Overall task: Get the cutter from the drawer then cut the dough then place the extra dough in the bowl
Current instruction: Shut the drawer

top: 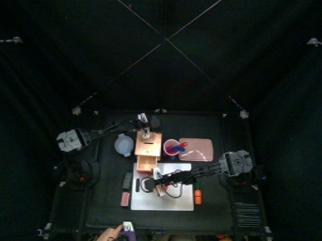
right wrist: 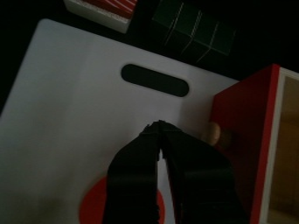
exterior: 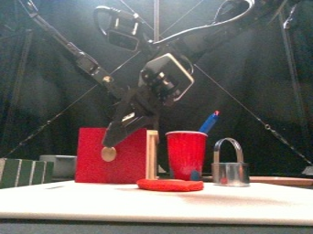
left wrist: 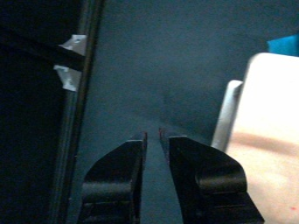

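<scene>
Top view: the white board (top: 184, 201) lies at the near middle of the table (top: 94, 212), and the wooden box (top: 147, 149) stands just beyond its far left part. The blue-grey bowl (top: 123, 144) stands left of the box. The pink tray (top: 202, 143) lies right of the box with the red cup (top: 174, 147) between them. The left claw (top: 143, 124) hangs beyond the far side of the box, its arm entering from the left. The right claw (top: 154, 178) is over the left part of the board, close to the near face of the box. Front view: the dough (exterior: 170, 185), a flat red disc, lies on the board. The cutter (exterior: 229, 164) stands upright to the right of the dough and apart from it, wire handle raised, held by neither claw. The red drawer front (exterior: 88, 164) faces the near edge. The right claw's tips are just above its knob (exterior: 109, 154); contact cannot be confirmed. A blue knife (exterior: 210, 121) stands in the cup. The dark green sushi roll (exterior: 17, 172) sits at the left. Left wrist view: the left claw's jaws are drawn together to a thin slit and grip nothing, above bare table beside the pale box. Right wrist view: the right claw's jaws are pressed together and empty, tips over the board, with the knob just beside them and the dough near.
</scene>
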Robot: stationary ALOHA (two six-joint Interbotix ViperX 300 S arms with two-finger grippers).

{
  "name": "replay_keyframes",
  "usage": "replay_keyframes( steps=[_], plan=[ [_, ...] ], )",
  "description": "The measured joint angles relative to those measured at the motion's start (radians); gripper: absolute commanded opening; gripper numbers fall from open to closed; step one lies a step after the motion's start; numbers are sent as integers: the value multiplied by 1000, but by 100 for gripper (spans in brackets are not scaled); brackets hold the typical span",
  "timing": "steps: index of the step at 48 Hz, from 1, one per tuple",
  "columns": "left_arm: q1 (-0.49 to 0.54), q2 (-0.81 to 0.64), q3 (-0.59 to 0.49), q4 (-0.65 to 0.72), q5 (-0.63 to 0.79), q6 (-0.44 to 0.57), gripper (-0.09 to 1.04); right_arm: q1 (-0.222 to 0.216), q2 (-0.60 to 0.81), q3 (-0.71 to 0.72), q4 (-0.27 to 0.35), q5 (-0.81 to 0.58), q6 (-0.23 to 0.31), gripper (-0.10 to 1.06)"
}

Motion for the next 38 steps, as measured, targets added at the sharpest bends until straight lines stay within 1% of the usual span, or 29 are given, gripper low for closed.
replay_keyframes(
  steps=[6,12,14,16,18,24,32,38],
  plan=[
    [0,2,0,-46,2,34,65,-25,29,-28,-25,37,2,16],
    [-2,2,0,-61,2,40,65,-51,34,-48,-41,80,6,16],
    [-2,2,0,-61,2,40,64,-54,34,-51,-46,89,-2,16],
    [-3,2,0,-61,2,40,64,-57,34,-55,-54,98,8,16],
    [-3,2,0,-63,2,40,64,-60,34,-57,-61,106,-3,16],
    [-2,2,3,-61,-3,40,64,-74,34,-64,-94,117,3,16],
    [-2,2,3,-61,-6,40,64,-120,34,-80,-140,141,6,16],
    [-3,2,5,-63,-14,40,64,-158,34,-83,-150,152,5,16]
  ],
)
